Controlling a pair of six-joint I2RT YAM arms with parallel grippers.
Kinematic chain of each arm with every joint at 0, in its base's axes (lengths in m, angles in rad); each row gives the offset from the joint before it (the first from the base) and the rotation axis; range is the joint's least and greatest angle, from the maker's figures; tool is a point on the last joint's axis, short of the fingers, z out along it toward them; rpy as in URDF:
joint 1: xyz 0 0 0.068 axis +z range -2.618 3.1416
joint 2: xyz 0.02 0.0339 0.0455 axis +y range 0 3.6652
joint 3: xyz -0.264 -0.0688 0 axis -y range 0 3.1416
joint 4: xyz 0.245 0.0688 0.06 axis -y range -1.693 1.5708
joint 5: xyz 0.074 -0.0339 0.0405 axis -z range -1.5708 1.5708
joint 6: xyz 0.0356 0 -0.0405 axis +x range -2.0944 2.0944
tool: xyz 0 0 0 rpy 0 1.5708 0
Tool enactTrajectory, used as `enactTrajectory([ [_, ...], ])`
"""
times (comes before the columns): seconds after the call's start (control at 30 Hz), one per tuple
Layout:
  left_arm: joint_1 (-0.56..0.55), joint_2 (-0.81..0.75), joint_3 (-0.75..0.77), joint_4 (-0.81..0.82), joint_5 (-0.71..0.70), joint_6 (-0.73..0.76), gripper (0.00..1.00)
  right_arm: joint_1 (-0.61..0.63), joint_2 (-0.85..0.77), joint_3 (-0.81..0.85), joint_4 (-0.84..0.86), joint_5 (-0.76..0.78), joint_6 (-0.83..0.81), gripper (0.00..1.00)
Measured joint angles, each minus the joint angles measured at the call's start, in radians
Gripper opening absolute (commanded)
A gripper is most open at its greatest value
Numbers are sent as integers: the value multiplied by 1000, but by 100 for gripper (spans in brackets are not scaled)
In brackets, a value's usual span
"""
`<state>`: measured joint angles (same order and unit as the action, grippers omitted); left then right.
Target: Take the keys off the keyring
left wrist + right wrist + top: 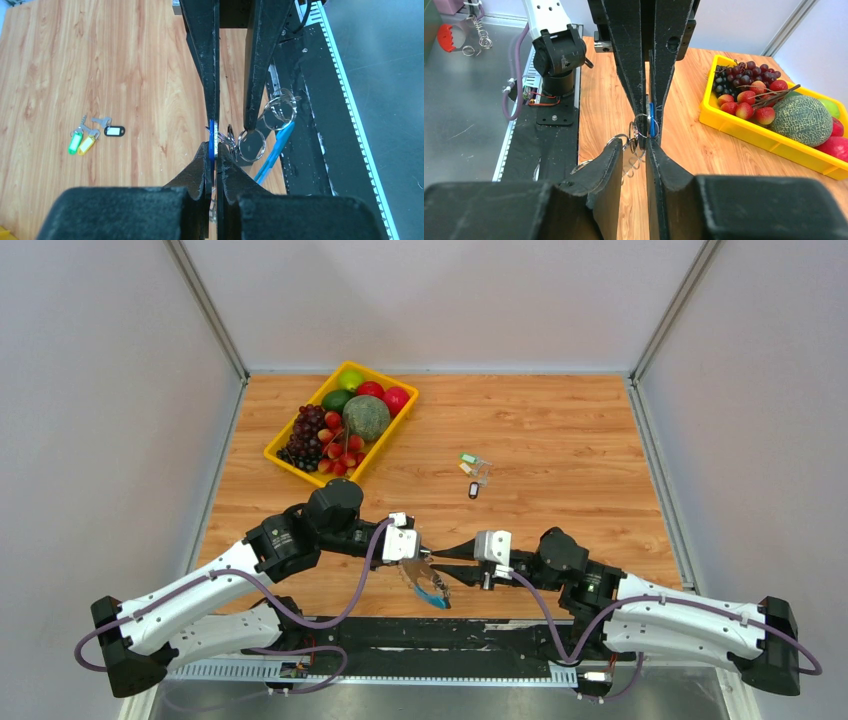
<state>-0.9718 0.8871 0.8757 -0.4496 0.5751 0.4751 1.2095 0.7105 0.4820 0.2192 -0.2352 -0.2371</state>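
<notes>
With three keys lying loose mid-way across the worktop, you look to be on the last: your left gripper pinches the blue key tag over the middle of the near edge, your right gripper sits narrow around the keyring's loops, grip unclear, so next work the blue-tagged key off.
</notes>
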Motion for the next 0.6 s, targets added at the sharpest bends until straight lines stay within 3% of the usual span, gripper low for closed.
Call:
enactTrajectory([
  [0.1, 0, 0, 0, -2, -1, 0, 0, 0, 16, 3, 0, -1, 0, 20],
  [0.23, 3, 0, 0, -10, -5, 0, 0, 0, 45, 14, -1, 0, 2, 0],
  [0.6, 4, -1, 0, 19, -10, 0, 0, 1, -69, -30, 19, 75, 79, 0],
])
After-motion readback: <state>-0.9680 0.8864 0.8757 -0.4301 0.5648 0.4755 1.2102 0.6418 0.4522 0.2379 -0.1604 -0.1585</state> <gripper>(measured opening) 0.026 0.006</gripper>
